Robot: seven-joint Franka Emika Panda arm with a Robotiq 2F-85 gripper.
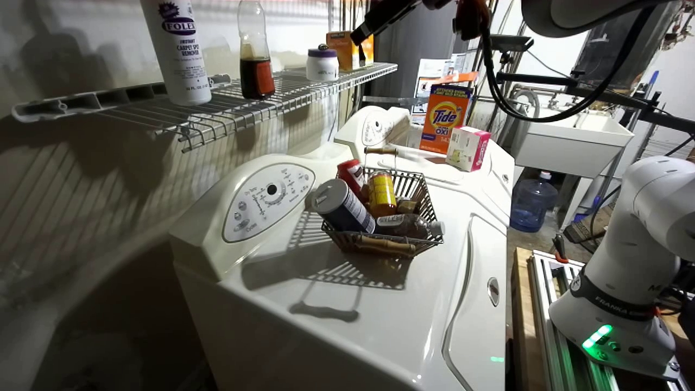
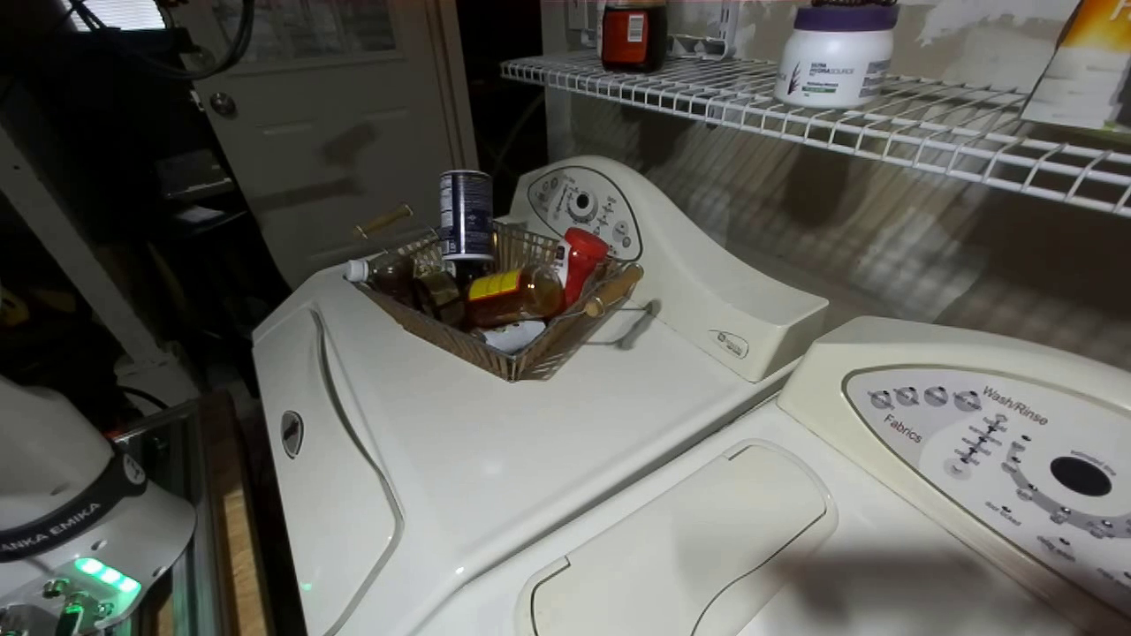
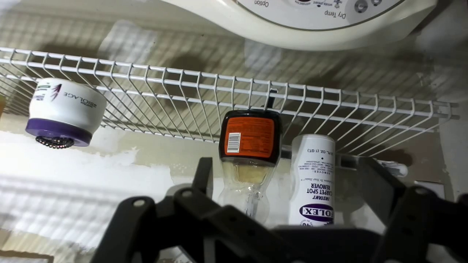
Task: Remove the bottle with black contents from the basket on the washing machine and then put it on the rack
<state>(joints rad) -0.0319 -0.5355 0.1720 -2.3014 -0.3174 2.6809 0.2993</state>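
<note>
Bottle on rack, apart from tool

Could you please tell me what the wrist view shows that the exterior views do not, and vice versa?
Only the wrist view clearly shows the gripper open and the white jar legibly lettered BIOLAGE. Missing there but in both exterior views are the basket and the robot's base; the Tide box appears in an exterior view. All share the rack, the bottle with black contents on it, the jar and at least part of a control panel.
</note>
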